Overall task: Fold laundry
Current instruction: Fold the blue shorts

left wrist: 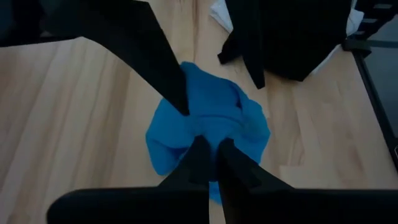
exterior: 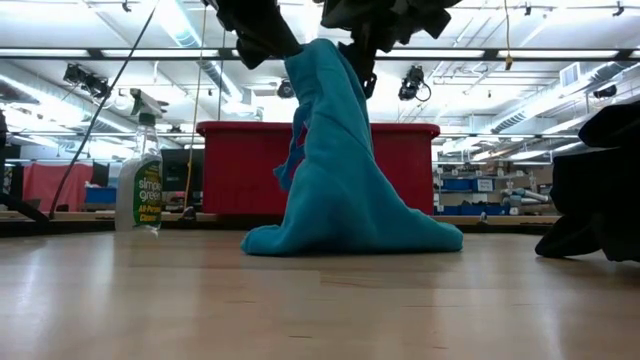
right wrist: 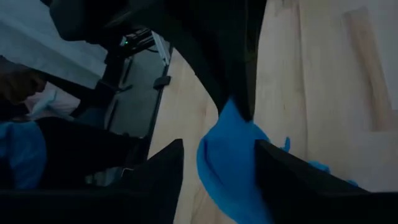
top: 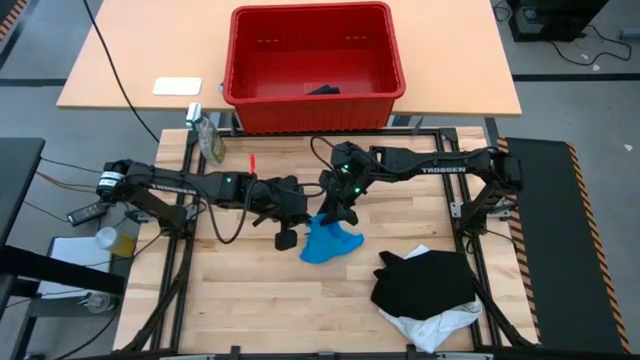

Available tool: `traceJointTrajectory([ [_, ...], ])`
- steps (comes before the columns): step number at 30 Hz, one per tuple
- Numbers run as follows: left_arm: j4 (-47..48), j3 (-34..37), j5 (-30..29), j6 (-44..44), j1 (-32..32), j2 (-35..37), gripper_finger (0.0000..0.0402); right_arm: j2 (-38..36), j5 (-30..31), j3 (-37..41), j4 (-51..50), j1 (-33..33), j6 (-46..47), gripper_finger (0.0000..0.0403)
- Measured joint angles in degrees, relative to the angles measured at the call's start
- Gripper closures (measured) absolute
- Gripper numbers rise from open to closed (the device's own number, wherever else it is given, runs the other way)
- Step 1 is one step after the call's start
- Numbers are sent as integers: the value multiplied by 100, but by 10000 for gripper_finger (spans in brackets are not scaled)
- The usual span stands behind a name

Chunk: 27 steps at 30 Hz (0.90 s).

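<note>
Pinching shut on the blue garment [top: 331, 241] at the middle of the frame, the left gripper [left wrist: 210, 152] is lifting it into a peak, its hem resting on the table [top: 250, 300]. The right gripper [right wrist: 217, 158] is straddling the cloth with fingers apart. I'd say it should close on a clear edge before spreading. Black and white garments [top: 428, 290] are lying lower right.

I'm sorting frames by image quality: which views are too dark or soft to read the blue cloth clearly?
High view: evenly lit, the blue cloth reads cleanly. Low view: ceiling lights behind, so the arms at the top show as dark shapes; the cloth stays sharp. Left wrist view: the near fingers are black and soft. Right wrist view: darkest, near parts blurred.
</note>
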<state>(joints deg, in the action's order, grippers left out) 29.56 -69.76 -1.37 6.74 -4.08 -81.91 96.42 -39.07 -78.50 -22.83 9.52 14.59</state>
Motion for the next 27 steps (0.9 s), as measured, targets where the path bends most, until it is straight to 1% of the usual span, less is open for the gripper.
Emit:
traceJointTrajectory([
  [2, 2, 0, 0, 49, 0, 0, 388, 0, 13, 0, 0, -27, 2, 189],
  [5, 2, 0, -3, 136, 7, 2, 388, 0, 192, 0, 0, -119, -155, 178],
  [9, 2, 0, -56, 413, 34, 2, 388, 0, 657, 0, -4, -260, -288, 184],
  [11, 2, 0, -70, 604, 75, 2, 388, 0, 916, 0, -3, -301, -305, 199],
  [14, 2, 0, -74, 903, 136, 4, 388, 0, 1083, 0, -11, -310, -309, 240],
  [18, 7, 0, -74, 1043, 164, 7, 388, 0, 1097, 0, -30, -313, -432, 319],
  [20, 14, 0, -238, 1107, 162, 7, 383, 0, 1126, 0, -55, -310, -548, 365],
  [21, 16, 0, -319, 1142, 161, 7, 376, 0, 1139, 0, -68, -308, -572, 379],
  [23, 14, 0, -422, 1195, 160, 7, 355, 0, 1181, 0, -93, -303, -583, 383],
  [27, -19, 0, -524, 1461, 166, 28, 288, -10, 1209, 0, -161, -272, -587, 374],
])
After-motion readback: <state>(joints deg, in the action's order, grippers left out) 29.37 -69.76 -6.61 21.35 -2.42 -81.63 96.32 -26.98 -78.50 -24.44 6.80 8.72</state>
